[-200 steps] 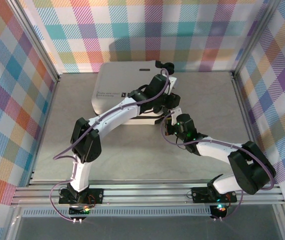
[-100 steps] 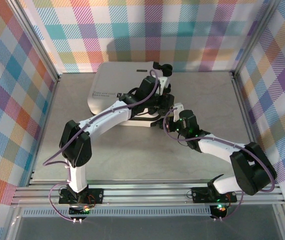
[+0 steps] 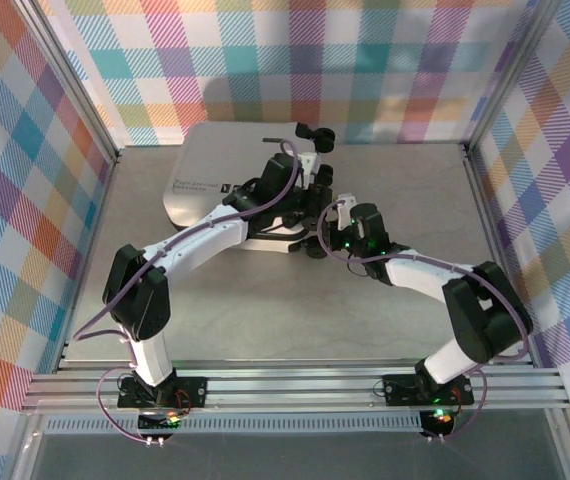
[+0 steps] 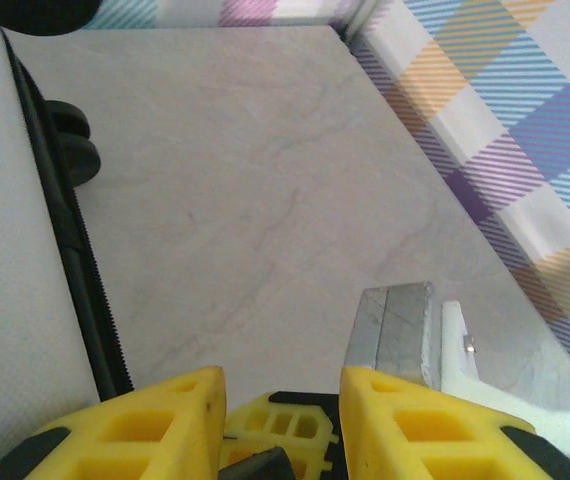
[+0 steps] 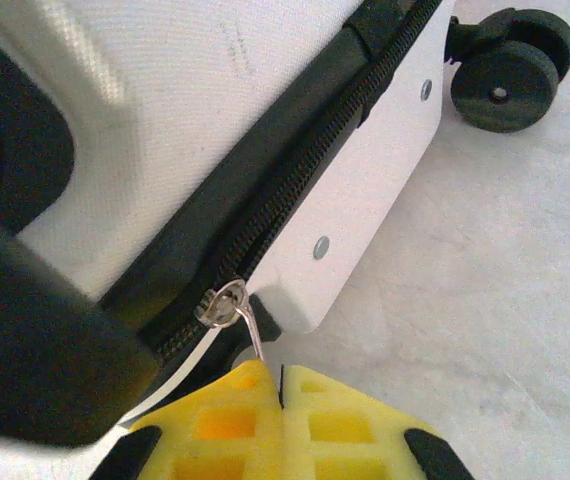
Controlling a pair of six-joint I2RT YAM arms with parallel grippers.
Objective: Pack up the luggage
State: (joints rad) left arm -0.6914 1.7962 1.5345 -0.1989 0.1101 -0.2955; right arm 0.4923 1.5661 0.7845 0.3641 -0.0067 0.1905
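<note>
The luggage [image 3: 215,172], a white hard-shell suitcase, lies shut at the back of the table. Its black zipper [image 5: 295,180] runs between the two shells, with a black wheel [image 5: 510,72] at the corner. My right gripper [image 5: 281,375] is shut on the metal zipper pull [image 5: 248,335], at the suitcase's near right edge [image 3: 327,238]. My left gripper [image 4: 283,385] hangs open over bare table just right of the suitcase's shell [image 4: 5,300], with nothing between its yellow fingers [image 4: 170,410]; in the top view it sits by the suitcase's right side [image 3: 317,200].
Plaid walls [image 3: 365,70] close in the grey table [image 3: 265,310] at the back and both sides. A grey and white part [image 4: 405,325] shows just beyond my left gripper's right finger. Two suitcase wheels [image 4: 73,150] stick out toward the right.
The suitcase has slid left and turned a little. The left arm moved left with it, and the right gripper followed up and left, still shut on the zipper pull.
</note>
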